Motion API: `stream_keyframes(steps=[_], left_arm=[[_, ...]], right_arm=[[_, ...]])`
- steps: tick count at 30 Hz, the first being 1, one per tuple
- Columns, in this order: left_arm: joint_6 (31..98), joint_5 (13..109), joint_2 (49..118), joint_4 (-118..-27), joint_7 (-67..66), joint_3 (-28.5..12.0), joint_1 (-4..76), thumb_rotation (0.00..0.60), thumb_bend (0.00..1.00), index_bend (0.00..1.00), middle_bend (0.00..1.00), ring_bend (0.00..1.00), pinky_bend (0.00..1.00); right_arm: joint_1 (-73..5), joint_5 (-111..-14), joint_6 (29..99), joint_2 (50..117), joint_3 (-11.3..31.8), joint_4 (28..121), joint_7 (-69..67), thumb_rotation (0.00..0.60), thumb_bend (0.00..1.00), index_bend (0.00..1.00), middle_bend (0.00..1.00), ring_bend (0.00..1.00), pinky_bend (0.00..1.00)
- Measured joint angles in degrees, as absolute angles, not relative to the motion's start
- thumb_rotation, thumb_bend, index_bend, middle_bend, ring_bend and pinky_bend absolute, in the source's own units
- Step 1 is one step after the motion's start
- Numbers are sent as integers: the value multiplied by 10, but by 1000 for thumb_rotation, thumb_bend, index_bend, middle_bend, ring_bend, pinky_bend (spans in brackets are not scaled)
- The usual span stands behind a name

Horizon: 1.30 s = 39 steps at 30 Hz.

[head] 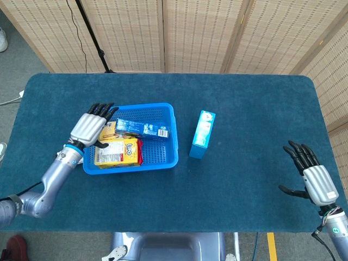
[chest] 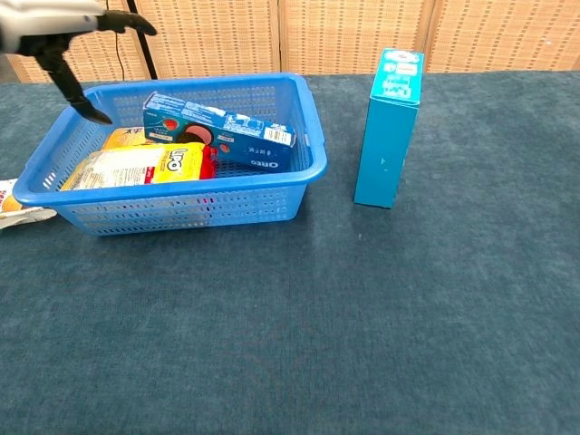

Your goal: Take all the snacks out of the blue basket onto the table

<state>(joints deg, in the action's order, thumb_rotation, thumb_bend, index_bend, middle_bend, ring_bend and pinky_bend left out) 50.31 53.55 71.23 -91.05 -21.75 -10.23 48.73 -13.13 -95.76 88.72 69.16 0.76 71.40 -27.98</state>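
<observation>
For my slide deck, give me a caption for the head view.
Left robot hand open over blue basket of snacks; teal box already out.

worktop (head: 244, 163): dark blue carpet-like cover | folding screens (head: 201, 32): woven tan panels behind the far edge | stand pole (head: 89, 32): black, with cable, far-left rear | floor (head: 22, 49): grey

My table (head: 244, 163) is covered in dark teal carpet-like cloth. On it sits the blue basket (head: 168, 133) toward my left. A light blue box (head: 202, 134) stands upright just right of it. A small snack packet (chest: 13, 207) lies against the basket's left side.
</observation>
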Motion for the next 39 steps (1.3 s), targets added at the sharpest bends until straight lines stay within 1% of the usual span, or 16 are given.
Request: stream_keyframes(steps=[6,12,14,16,17,23,26,28,30,35,39], left_arm=[[508,453,753,-899,-305,-102,525,600,0,0,0,0,44],[511,403,789,-864,-334,-100,548,600,4,2,0,0,119],[509,395,799,-854,-337,-100,553,600,13,22,0,10,163],[507,385,814,-838,-343,-101,561,600,21,79,14,50,230],[507,381,822,-830,-346,-101,564,600,22,101,25,66,247],[522,365,854,-802,-372,-98,579,600,31,243,146,200,359],[528,362,861,-794,-380,-96,582,600,52,344,237,278,413],[532,363,864,-790,-382,-95,582,600,70,430,319,346,461],[536,366,867,-786,-383,-94,581,600,85,478,365,384,491],[543,373,869,-781,-379,-96,578,600,110,546,430,441,531],[552,394,859,-791,-362,-101,571,600,112,579,459,466,532]], right_arm=[[-132,-952,882,693,9,711,-283,600,0,0,0,0,0],[-134,-951,875,696,9,707,-283,600,0,0,0,0,0],[-135,-951,872,697,8,707,-282,600,0,0,0,0,0],[-135,-949,869,698,9,706,-281,600,0,0,0,0,0],[-135,-948,868,699,9,705,-281,600,0,0,0,0,0],[-137,-945,862,700,10,701,-286,600,0,0,0,0,0],[-138,-943,859,702,10,699,-284,600,0,0,0,0,0],[-138,-942,857,702,11,698,-285,600,0,0,0,0,0],[-139,-941,856,703,11,697,-286,600,0,0,0,0,0],[-140,-941,853,704,10,696,-289,600,0,0,0,0,0],[-140,-942,854,704,10,696,-290,600,0,0,0,0,0]])
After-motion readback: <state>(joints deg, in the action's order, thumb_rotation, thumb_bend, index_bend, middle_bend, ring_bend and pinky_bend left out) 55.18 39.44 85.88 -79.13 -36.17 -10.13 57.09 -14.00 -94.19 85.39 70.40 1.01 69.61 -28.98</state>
